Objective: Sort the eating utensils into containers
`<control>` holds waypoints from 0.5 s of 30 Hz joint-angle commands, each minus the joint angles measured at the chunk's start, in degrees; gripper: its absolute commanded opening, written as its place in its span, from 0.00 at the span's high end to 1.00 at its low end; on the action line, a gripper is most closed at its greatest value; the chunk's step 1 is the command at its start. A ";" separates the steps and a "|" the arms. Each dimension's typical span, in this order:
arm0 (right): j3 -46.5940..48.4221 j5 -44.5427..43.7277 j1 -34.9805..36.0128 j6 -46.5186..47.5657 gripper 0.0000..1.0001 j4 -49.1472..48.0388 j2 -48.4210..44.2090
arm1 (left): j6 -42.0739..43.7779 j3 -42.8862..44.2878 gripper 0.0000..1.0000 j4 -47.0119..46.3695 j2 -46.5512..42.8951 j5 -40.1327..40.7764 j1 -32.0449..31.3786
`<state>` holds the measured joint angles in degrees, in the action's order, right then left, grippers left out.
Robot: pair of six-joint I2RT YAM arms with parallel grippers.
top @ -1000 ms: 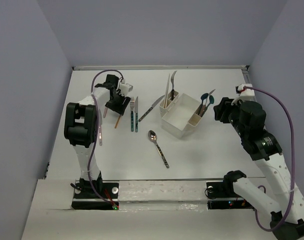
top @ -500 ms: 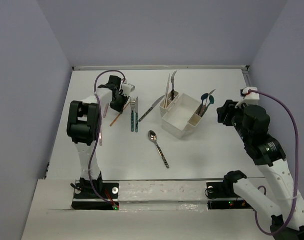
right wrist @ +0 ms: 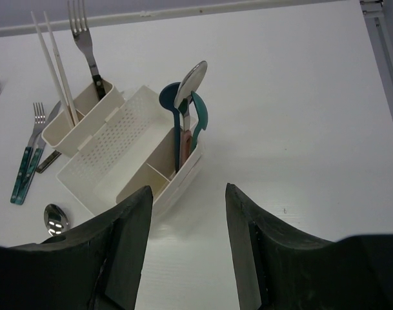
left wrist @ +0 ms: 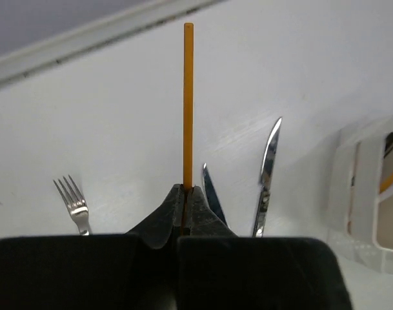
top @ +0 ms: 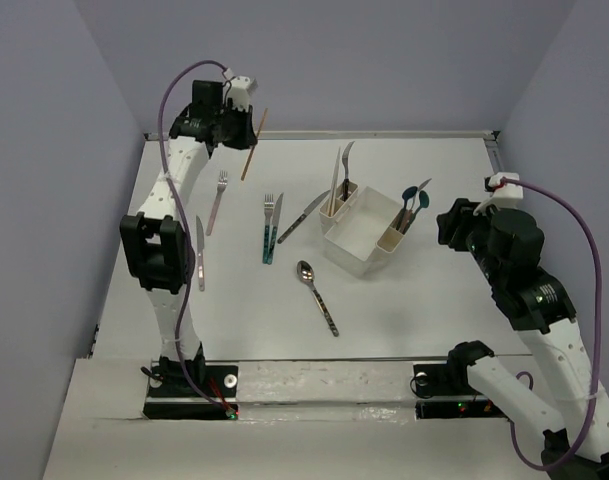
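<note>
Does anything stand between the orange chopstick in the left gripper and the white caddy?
Nothing visible does. The left gripper holds the orange chopstick in the air; the fork and knives between it and the caddy are flat on the table.

The left end effector (left wrist: 184, 197) has clamped shut on the orange chopstick (left wrist: 188, 97) and raised it off the surface (top: 404, 310)
</note>
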<state>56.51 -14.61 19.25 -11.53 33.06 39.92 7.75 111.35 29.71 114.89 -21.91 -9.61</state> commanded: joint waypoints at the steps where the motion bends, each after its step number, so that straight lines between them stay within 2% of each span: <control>1: 3.34 -1.38 0.53 0.63 0.45 -0.63 -0.63 | -10.27 6.69 1.00 -8.57 -10.19 -8.66 0.29; 3: 3.43 -1.73 0.53 0.28 0.45 -0.63 -0.72 | -14.77 2.58 1.00 -15.00 -13.10 -11.82 -0.41; 4: 3.78 -2.08 0.53 0.02 0.45 -0.63 -0.72 | -15.21 0.21 1.00 -22.87 -16.68 -12.27 -1.72; 5: 4.04 -2.17 0.53 -0.16 0.45 -0.63 -0.64 | -15.04 -6.69 1.00 -27.91 -18.81 -12.71 -2.69; 6: 4.31 -2.18 0.53 -0.25 0.45 -0.63 -0.63 | -13.04 -10.76 1.00 -38.92 -20.83 -14.89 -4.35; 7: 4.83 -2.00 0.53 -0.25 0.45 -0.63 -0.29 | -12.41 -14.63 1.00 -44.86 -24.59 -16.83 -4.89; 8: 5.62 -2.00 0.53 0.27 0.45 -0.63 -0.11 | -13.02 -24.33 1.00 -52.31 -26.45 -21.46 -5.07; 9: 5.98 -2.17 0.53 0.45 0.45 -0.54 -0.02 | -15.89 -29.99 1.00 -60.66 -27.95 -22.72 -5.07; 10: 6.24 -2.26 0.53 0.46 0.45 -0.37 0.07 | -24.19 -35.01 1.00 -78.84 -29.88 -23.35 -5.25; 11: 6.59 -2.44 0.53 0.46 0.45 -0.36 0.24 | -27.66 -39.59 1.00 -86.33 -30.16 -23.79 -5.68; 15: 7.12 -2.62 0.53 -0.16 0.45 0.25 0.24 | -27.00 -51.48 1.00 -95.77 -30.78 -21.42 -11.30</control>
<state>60.75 -16.14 19.25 -11.60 33.43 40.47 -14.17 69.49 -42.06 82.63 -42.72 -17.06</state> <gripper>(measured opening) 0.549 0.026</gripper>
